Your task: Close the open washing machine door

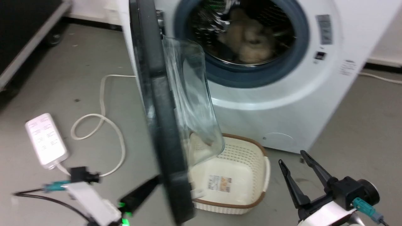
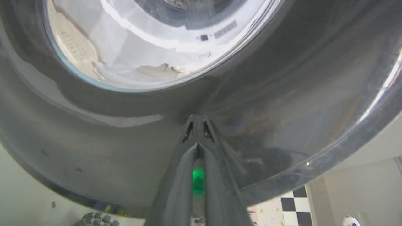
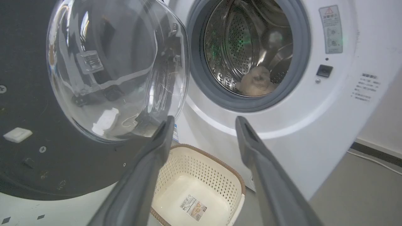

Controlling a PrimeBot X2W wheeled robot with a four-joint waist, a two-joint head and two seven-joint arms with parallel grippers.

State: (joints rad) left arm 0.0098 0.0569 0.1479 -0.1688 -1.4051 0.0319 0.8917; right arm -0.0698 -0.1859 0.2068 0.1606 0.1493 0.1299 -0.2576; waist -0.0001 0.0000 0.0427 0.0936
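Note:
The washing machine door (image 1: pixel 163 125) stands open, edge-on in the head view, with its clear glass bowl (image 1: pixel 191 94) bulging toward the white washing machine (image 1: pixel 282 110). My left gripper (image 1: pixel 155 181) is shut, and its tips (image 2: pixel 197 117) press on the door's (image 2: pixel 282 94) dark outer face below the window. My right gripper (image 1: pixel 290 158) hangs open at the lower right, apart from the machine. In the right wrist view this gripper (image 3: pixel 204 119) frames the machine's front (image 3: pixel 314 110), with the door's inner side (image 3: pixel 116 69) to its left. A beige cloth (image 3: pixel 256 82) lies in the steel drum.
A cream perforated basket (image 1: pixel 260 188) with a brown rim sits on the floor under the door, against the machine. A white power strip (image 1: pixel 45 139) and its looped cable (image 1: pixel 106 125) lie on the grey floor to the left. A dark cabinet (image 1: pixel 25 31) stands far left.

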